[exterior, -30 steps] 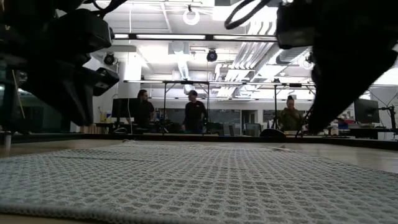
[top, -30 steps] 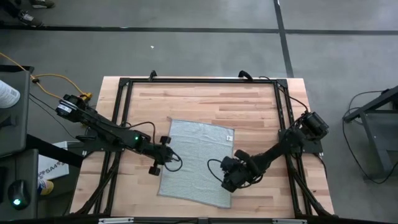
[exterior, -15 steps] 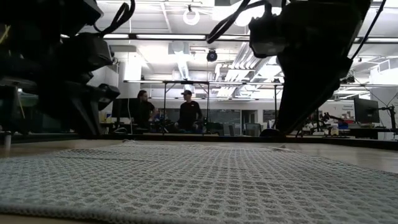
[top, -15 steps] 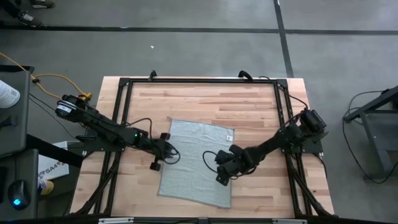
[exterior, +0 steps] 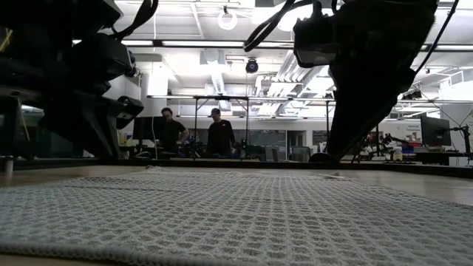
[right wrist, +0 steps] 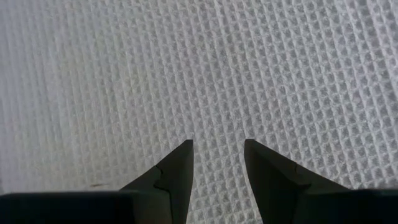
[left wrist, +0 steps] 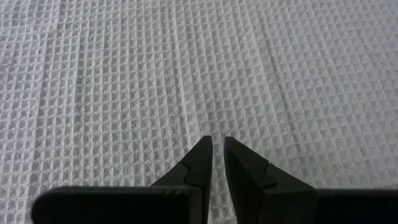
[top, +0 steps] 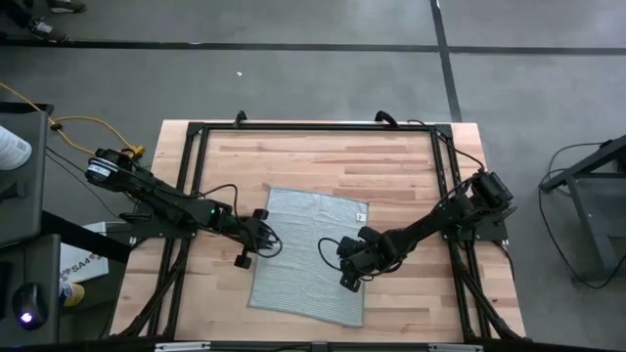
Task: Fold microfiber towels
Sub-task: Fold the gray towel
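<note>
1. The microfiber towel [top: 311,252] lies flat and unfolded on the wooden desk [top: 313,161], in the near middle part of it, a little turned against the desk edges.
2. A small white tag [top: 361,216] sits at the far right corner of the towel.
3. The left gripper [top: 256,238] is at the left edge of the towel, about half way along that edge.
4. In the left wrist view the left gripper [left wrist: 217,144] points down at the waffle-textured cloth [left wrist: 199,68]. Its jaws are almost together, with only a thin slit between the tips, and nothing is held in them.
5. The right gripper [top: 352,264] is over the right half of the towel, inside its edge.
6. In the right wrist view the right gripper [right wrist: 219,146] has its jaws released, with a clear gap between the two tips, and only the cloth [right wrist: 205,68] is seen through the gap. They hold nothing.
7. In the low view the towel [exterior: 236,214] fills the foreground and lies flat, and both dark arms come down from above it, one at each side of the picture.
8. Behind the desk, in the room, two persons [exterior: 194,134] stand close to each other near some equipment.
</note>
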Robot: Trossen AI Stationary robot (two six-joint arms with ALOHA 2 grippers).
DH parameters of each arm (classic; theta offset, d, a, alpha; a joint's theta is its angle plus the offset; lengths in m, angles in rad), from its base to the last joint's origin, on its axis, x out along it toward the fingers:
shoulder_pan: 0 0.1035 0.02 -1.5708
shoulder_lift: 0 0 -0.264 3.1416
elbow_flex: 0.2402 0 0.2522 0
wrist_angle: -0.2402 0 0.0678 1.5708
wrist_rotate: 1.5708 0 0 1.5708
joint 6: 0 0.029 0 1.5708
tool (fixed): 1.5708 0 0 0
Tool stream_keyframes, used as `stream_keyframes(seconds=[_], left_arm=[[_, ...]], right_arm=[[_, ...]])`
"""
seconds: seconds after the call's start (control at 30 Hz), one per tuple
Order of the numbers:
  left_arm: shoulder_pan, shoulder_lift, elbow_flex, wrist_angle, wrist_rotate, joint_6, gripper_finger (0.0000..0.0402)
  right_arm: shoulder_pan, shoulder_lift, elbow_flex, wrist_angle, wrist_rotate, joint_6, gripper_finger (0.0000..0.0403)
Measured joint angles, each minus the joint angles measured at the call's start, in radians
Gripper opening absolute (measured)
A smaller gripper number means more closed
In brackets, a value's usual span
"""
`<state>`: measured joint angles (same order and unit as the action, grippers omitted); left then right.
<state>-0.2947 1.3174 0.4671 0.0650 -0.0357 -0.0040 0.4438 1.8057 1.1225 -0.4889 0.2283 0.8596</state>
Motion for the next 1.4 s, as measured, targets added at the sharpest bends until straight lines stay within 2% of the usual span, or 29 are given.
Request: stream_keyframes(seconds=[0.2,0.43,0.77,1.4], left_arm=[[0.000,0.000,0.000,-0.003,0.004,0.000,0.0040],[0.000,0.000,0.000,-0.007,0.008,-0.088,0.0040],[0.000,0.000,0.000,-0.030,0.007,-0.025,0.0040],[0.000,0.000,0.001,-0.067,-0.034,-0.049,0.0040]], right_arm=[[0.000,0.000,0.000,-0.001,0.000,-0.077,0.0136],[-0.020,0.000,0.000,-0.066,-0.054,0.001,0.0136],[-0.099,0.000,0.000,-0.106,-0.135,0.034,0.0136],[-0.094,0.000,-0.073,-0.092,-0.125,0.010,0.0136]])
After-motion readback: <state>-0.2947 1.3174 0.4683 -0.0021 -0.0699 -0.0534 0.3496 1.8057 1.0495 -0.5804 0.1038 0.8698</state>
